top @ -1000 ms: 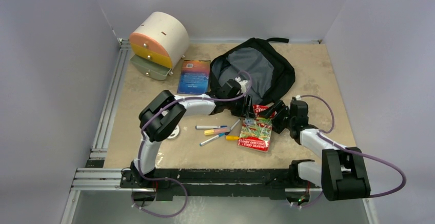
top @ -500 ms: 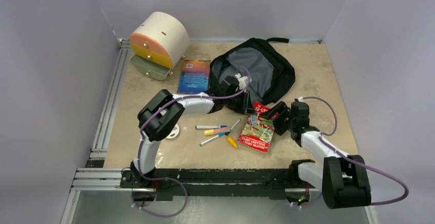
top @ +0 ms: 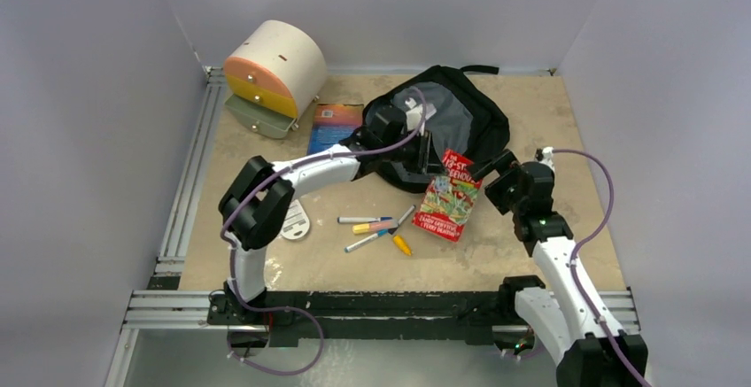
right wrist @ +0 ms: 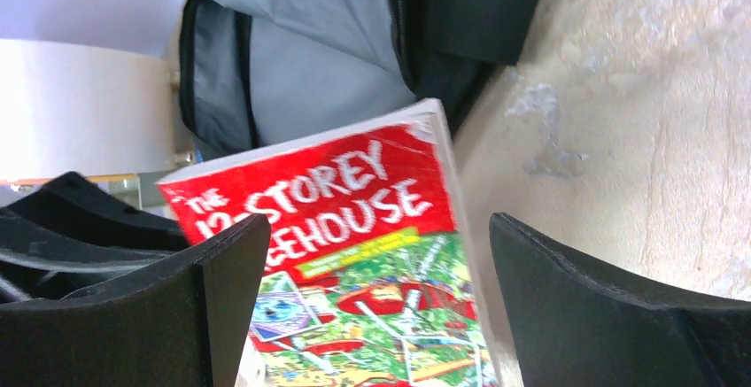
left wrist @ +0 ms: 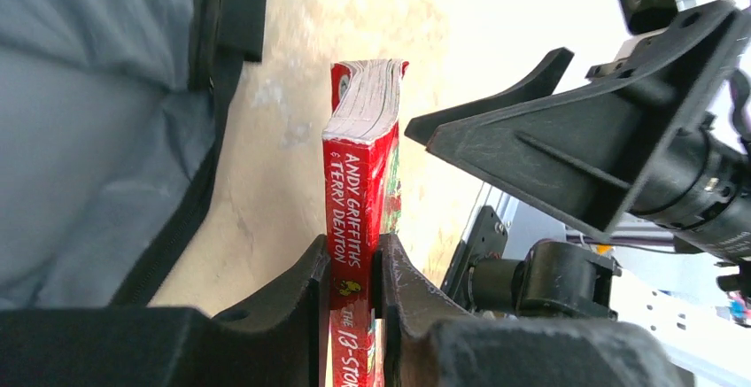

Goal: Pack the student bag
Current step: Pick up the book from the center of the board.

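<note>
The student bag (top: pixel 460 117) lies open at the back of the table, its grey lining showing. A red paperback (top: pixel 452 199) is held tilted in the air just in front of the bag. My left gripper (top: pixel 431 173) is shut on the paperback's spine (left wrist: pixel 361 183), with the bag's lining (left wrist: pixel 89 121) to its left. My right gripper (top: pixel 492 174) is open just right of the book and touches nothing. In the right wrist view the cover (right wrist: pixel 354 201) shows between the wide-apart fingers of that gripper (right wrist: pixel 376 223), with the bag (right wrist: pixel 310 59) behind it.
Several markers (top: pixel 376 226) and a yellow-orange one (top: pixel 401 244) lie to the left of the book. A blue book (top: pixel 336 130) lies left of the bag. The cream-and-orange drawer box (top: pixel 273 73) stands at the back left. A white disc (top: pixel 295 225) lies near the left arm.
The left gripper closed on the red book's spine and raised it toward the bag. The right gripper opened, let go of the book and drew back to the right.
</note>
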Motion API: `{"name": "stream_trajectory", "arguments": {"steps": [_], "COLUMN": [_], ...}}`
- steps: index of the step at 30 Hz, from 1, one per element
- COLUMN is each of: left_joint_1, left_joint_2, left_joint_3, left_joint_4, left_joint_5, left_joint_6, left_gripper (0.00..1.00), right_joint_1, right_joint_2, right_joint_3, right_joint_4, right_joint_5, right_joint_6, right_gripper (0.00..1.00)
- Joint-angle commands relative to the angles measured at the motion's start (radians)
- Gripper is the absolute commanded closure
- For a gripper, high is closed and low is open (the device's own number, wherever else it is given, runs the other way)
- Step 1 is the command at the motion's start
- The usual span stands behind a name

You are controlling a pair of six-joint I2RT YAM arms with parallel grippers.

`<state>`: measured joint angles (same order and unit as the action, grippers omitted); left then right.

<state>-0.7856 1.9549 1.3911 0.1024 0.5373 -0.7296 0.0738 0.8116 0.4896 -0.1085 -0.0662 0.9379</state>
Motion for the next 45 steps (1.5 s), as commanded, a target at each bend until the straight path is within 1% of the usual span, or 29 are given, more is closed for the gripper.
{"name": "stream_trajectory", "arguments": {"steps": [1, 3, 5, 10, 13, 17, 20, 23, 25, 27, 29, 33, 36, 41, 43, 45], "left_joint_1": [0.033, 0.054, 0.087, 0.201, 0.257, 0.315, 0.352, 0.368, 0.368, 0.371, 0.374, 0.376, 0.376, 0.377, 0.376, 0.376], "left_joint_2": [-0.140, -0.174, -0.211, -0.315, -0.372, -0.433, -0.485, -0.545, -0.573, -0.586, -0.583, -0.584, -0.592, -0.608, -0.627, -0.652], "left_joint_3": [0.113, 0.127, 0.127, 0.104, 0.095, 0.088, 0.040, -0.022, -0.051, -0.071, -0.071, -0.065, -0.061, -0.052, -0.067, -0.085], "left_joint_4": [-0.038, -0.082, -0.145, -0.285, -0.345, -0.411, -0.387, -0.315, -0.292, -0.280, -0.292, -0.324, -0.342, -0.387, -0.380, -0.357], "left_joint_5": [-0.017, -0.055, -0.109, -0.236, -0.291, -0.352, -0.317, -0.273, -0.284, -0.302, -0.316, -0.389, -0.402, -0.388, -0.375, -0.357], "left_joint_6": [0.123, 0.158, 0.169, 0.170, 0.180, 0.203, 0.217, 0.255, 0.272, 0.279, 0.270, 0.199, 0.165, 0.133, 0.141, 0.174], "left_gripper": [1.00, 1.00, 1.00, 1.00, 1.00, 1.00, 1.00, 1.00, 1.00, 1.00, 1.00, 1.00, 1.00, 1.00, 1.00, 1.00], "right_joint_1": [0.006, 0.007, 0.006, 0.006, 0.014, 0.057, 0.078, 0.085, 0.095, 0.112, 0.130, 0.202, 0.255, 0.295, 0.307, 0.308], "right_joint_2": [0.002, 0.023, 0.060, 0.162, 0.267, 0.432, 0.496, 0.478, 0.471, 0.484, 0.519, 0.632, 0.741, 0.968, 1.006, 0.982], "right_joint_3": [0.059, 0.070, 0.097, 0.187, 0.258, 0.386, 0.442, 0.436, 0.433, 0.455, 0.487, 0.581, 0.667, 0.863, 0.927, 0.912], "right_joint_4": [0.000, 0.041, 0.081, 0.144, 0.163, 0.180, 0.247, 0.394, 0.461, 0.462, 0.431, 0.375, 0.345, 0.223, 0.175, 0.199], "right_joint_5": [0.054, 0.044, 0.046, 0.005, -0.008, -0.028, -0.130, -0.302, -0.350, -0.334, -0.280, -0.067, 0.040, 0.109, 0.122, 0.097], "right_joint_6": [-0.043, -0.072, -0.149, -0.246, -0.283, -0.344, -0.370, -0.379, -0.377, -0.403, -0.438, -0.539, -0.635, -0.728, -0.724, -0.678], "right_gripper": [0.05, 0.05, 0.06, 0.12, 0.13, 0.14, 0.14, 0.13, 0.13, 0.13, 0.13, 0.13, 0.13, 0.14, 0.14, 0.16]}}
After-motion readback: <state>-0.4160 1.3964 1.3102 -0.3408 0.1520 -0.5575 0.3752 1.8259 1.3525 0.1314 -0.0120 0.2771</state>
